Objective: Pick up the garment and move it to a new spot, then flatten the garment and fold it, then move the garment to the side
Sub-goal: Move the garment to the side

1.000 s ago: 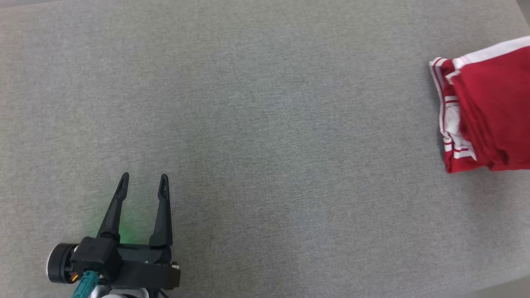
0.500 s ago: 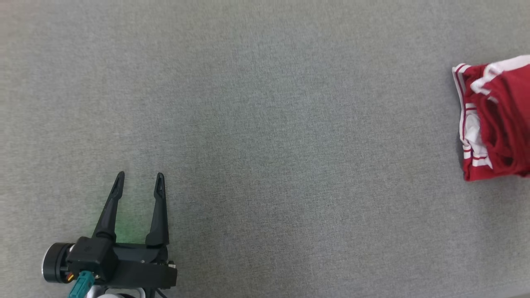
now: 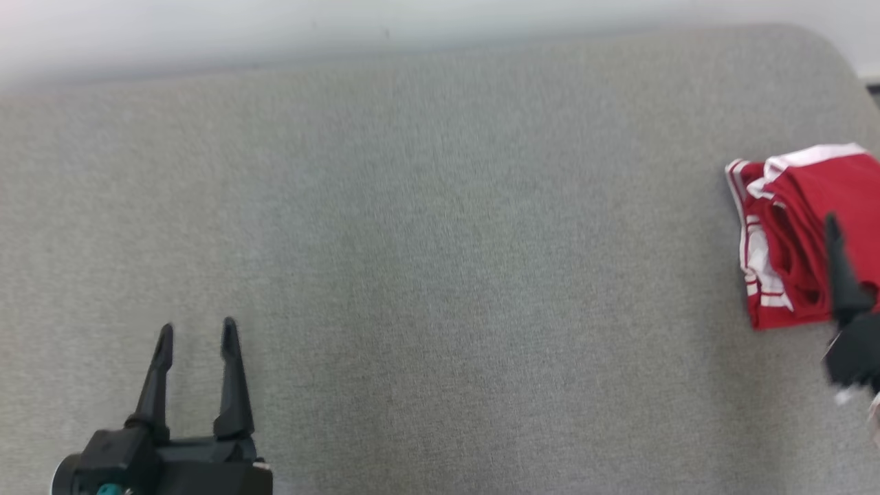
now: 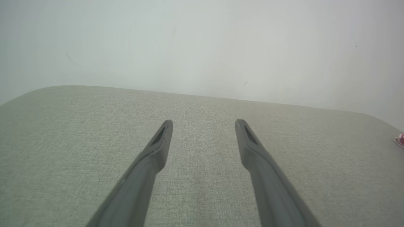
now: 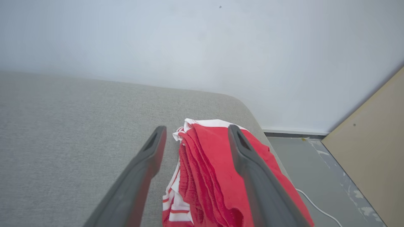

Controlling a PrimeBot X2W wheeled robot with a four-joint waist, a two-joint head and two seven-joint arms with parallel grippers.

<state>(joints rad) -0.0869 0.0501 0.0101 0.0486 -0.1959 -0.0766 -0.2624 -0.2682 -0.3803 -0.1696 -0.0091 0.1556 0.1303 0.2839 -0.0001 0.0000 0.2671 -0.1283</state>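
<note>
Final step, by the look of it: garment point(image 3: 804, 240) folded, red with white trim, parked at the far right end of the grey padded surface point(image 3: 440, 240), near its rounded corner. Right gripper point(image 5: 196, 130) wide open over the stack, gripping nothing; touching the cloth or not, cannot tell. Left gripper point(image 3: 196, 333) open too, empty, well apart over bare surface. Next, probably: lift the right arm straight off without snagging the top layer, then check for a tidy stack.
</note>
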